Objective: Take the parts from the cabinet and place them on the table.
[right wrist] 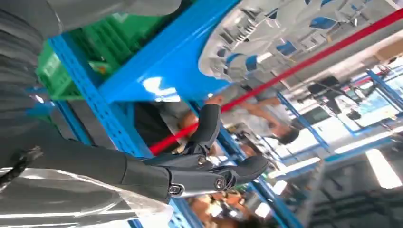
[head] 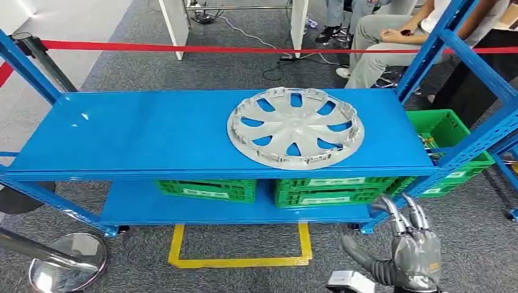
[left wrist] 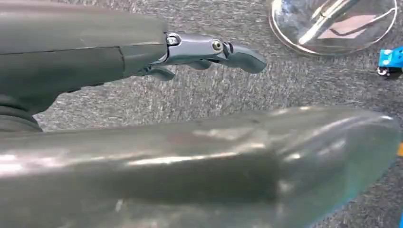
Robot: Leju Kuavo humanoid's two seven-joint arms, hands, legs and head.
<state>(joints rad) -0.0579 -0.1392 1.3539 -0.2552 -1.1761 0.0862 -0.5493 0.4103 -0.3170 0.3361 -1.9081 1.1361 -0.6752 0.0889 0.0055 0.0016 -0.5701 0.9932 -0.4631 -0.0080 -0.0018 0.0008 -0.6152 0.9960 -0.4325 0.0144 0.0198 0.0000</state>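
Observation:
A silver wheel cover (head: 295,127) lies flat on the blue shelf (head: 153,131) of the cabinet, right of its middle, inner side up with its clips showing. The right wrist view catches its rim (right wrist: 266,35) above the same blue shelf. My right hand (head: 412,250) is low at the front right, below the shelf edge, fingers (right wrist: 209,126) apart and holding nothing. My left hand (left wrist: 199,52) hangs over grey carpet, fingers extended, empty.
Green crates (head: 207,189) sit on the lower shelf and another (head: 443,131) stands at the right. A red barrier tape (head: 183,47) runs behind the cabinet, seated people (head: 391,36) beyond it. A chrome stanchion base (head: 67,259) stands front left; yellow floor marking (head: 238,259) lies ahead.

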